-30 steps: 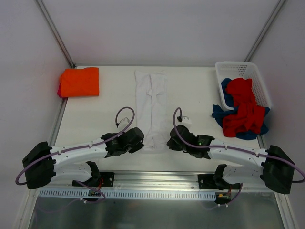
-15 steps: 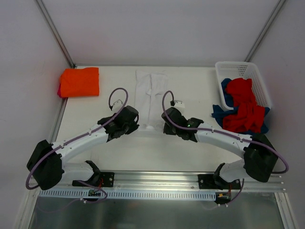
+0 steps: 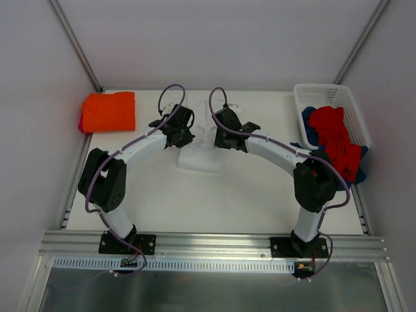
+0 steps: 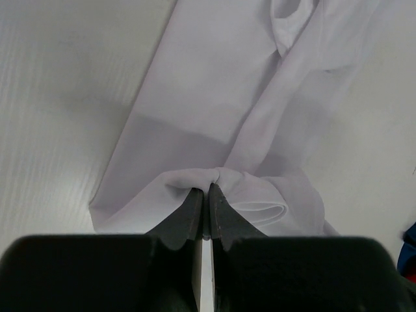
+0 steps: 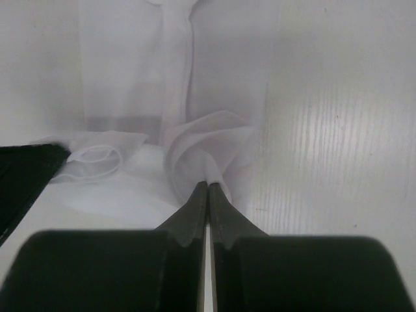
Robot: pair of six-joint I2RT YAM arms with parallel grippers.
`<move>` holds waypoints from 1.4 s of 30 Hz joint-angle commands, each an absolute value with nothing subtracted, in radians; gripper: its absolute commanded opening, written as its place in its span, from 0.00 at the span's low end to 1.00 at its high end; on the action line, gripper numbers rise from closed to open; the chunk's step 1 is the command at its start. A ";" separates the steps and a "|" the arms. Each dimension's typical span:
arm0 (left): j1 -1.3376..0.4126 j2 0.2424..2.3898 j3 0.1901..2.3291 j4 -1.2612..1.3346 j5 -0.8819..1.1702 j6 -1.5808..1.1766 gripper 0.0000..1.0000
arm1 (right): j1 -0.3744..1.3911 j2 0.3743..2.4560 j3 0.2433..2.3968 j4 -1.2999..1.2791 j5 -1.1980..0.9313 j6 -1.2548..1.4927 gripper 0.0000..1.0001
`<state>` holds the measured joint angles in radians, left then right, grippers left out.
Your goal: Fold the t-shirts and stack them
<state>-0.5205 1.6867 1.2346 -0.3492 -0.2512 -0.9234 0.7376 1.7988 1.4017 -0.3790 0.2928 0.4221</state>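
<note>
A white t-shirt [image 3: 199, 160], folded into a long strip, lies in the middle of the table. Its near end is lifted and doubled back over the rest. My left gripper [image 3: 180, 134] is shut on the left corner of that end, with cloth bunched at the tips in the left wrist view [image 4: 207, 190]. My right gripper [image 3: 220, 137] is shut on the right corner, a pinch of white cloth at its tips [image 5: 208, 184]. A folded bright orange t-shirt [image 3: 109, 111] rests at the far left. Red t-shirts [image 3: 333, 138] and a blue t-shirt [image 3: 300, 153] spill from the basket.
A white perforated basket [image 3: 349, 103] stands at the far right of the table, with clothes hanging over its near side. Metal frame posts rise at the back corners. Both arms arch over the table's middle. An aluminium rail runs along the near edge.
Both grippers have travelled from the near edge toward the far side, carrying the white t-shirt's near end up and over the rest. Both stayed shut on it.
</note>
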 commanded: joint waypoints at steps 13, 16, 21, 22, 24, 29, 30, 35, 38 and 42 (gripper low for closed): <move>-0.417 1.951 1.477 -0.350 -0.097 -0.850 0.37 | 0.644 2.009 1.611 -0.451 0.232 0.356 0.00; -0.411 2.005 1.517 -0.344 -0.101 -0.831 0.93 | 0.626 2.046 1.641 -0.453 0.225 0.360 0.70; -0.393 2.089 1.584 -0.342 -0.094 -0.815 0.99 | 0.597 2.105 1.707 -0.462 0.259 0.359 1.00; -0.391 2.095 1.589 -0.342 -0.092 -0.813 0.99 | 0.592 2.108 1.716 -0.472 0.268 0.356 1.00; -0.385 2.097 1.591 -0.344 -0.090 -0.815 0.99 | 0.584 2.103 1.732 -0.482 0.302 0.342 0.99; -0.376 2.023 1.556 -0.342 -0.135 -0.811 0.99 | 0.569 2.010 1.723 -0.491 0.402 0.305 0.99; -0.371 2.005 1.546 -0.342 -0.141 -0.813 0.99 | 0.569 1.961 1.724 -0.491 0.409 0.295 0.99; -0.357 1.829 1.450 -0.342 -0.221 -0.847 0.99 | 0.575 1.824 1.747 -0.474 0.281 0.226 0.99; -0.357 1.746 1.398 -0.342 -0.268 -0.864 0.99 | 0.589 1.773 1.730 -0.474 0.138 0.241 0.64; -0.357 1.704 1.361 -0.341 -0.282 -0.871 0.99 | 0.623 1.750 1.669 -0.472 0.061 0.291 0.01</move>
<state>-0.3580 1.7416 1.3964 -0.3405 -0.2329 -0.8528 0.5930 1.7676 1.6958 -0.4648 0.1741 0.2699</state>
